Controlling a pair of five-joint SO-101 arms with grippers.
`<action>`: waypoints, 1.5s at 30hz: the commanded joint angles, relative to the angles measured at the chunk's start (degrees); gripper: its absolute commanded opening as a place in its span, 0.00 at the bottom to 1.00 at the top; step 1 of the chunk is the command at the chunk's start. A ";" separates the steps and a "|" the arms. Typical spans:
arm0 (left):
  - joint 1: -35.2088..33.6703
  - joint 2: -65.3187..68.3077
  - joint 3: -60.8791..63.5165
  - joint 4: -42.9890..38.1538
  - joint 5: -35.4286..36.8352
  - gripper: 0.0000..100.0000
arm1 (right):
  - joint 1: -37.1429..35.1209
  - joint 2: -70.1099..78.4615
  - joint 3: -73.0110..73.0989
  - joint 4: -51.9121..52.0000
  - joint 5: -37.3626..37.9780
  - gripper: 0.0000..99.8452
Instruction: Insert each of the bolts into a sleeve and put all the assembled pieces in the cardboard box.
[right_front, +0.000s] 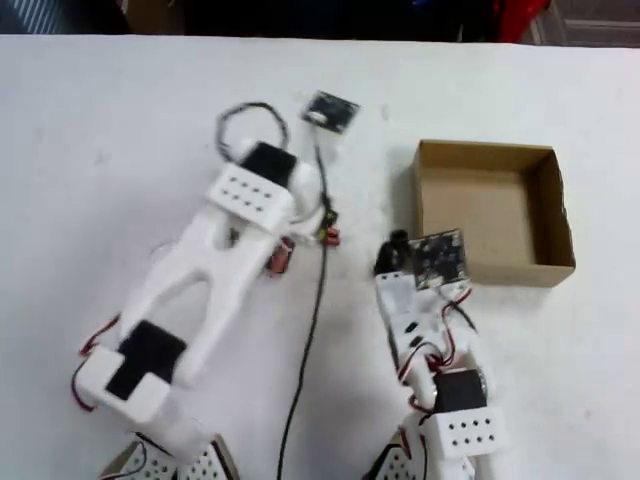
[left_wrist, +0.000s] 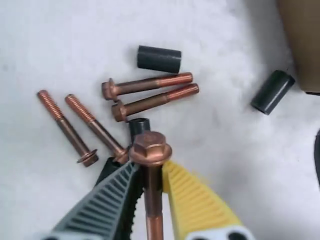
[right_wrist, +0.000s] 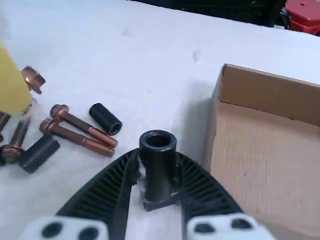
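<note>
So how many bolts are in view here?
5 bolts: one gripped in the left jaws, four loose on the table, as a pair near a sleeve and another pair beside it. None seems hidden.

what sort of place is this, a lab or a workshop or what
Probably a robotics lab or hobby workbench: a plain white table, a left hand gripping a copper bolt, a right hand gripping a black sleeve, and a cardboard box alongside.

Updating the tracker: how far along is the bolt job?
Done: nothing; box looks empty. In hand: left gripper holds a bolt, right gripper holds a sleeve, not yet joined. To do: four loose bolts, three loose sleeves, plus all boxing.
</note>
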 joint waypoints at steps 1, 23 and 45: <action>-2.86 -8.04 0.88 3.69 -4.13 0.02 | -4.35 -4.79 0.88 -1.45 -0.44 0.02; -5.14 -45.67 38.42 -24.26 -4.57 0.02 | -15.34 -17.71 6.42 -6.37 -0.53 0.02; -4.70 -92.97 71.12 -61.10 6.77 0.02 | -24.66 -17.71 6.42 -6.37 -0.97 0.02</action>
